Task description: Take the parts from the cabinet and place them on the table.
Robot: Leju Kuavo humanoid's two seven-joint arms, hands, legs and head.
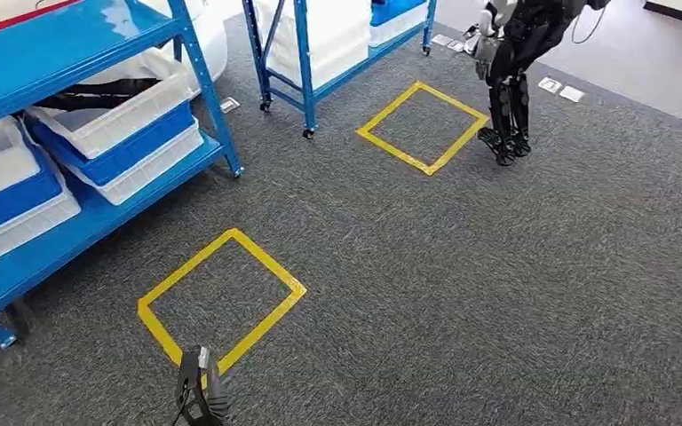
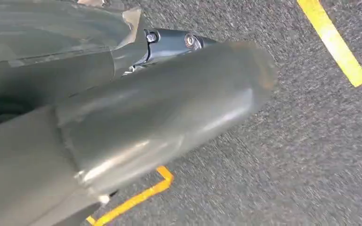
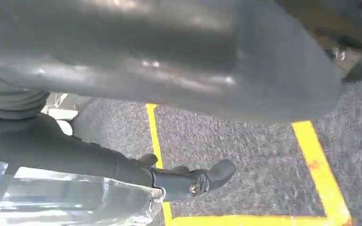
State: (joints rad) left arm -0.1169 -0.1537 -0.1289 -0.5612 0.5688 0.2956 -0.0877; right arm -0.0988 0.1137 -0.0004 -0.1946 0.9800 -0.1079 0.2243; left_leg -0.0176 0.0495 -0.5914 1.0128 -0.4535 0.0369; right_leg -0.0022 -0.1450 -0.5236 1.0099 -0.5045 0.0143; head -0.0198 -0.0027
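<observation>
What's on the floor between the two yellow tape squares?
Only bare grey carpet, seen in the head view, separates the near yellow tape square from the far one.

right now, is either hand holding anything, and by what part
cannot tell: a clear plastic piece lies beside the right hand, but no grip on it shows; the left hand is unclear too

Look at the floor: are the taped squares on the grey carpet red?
No, both taped squares, the near one and the far one, are yellow outlines on the grey carpet.
</observation>
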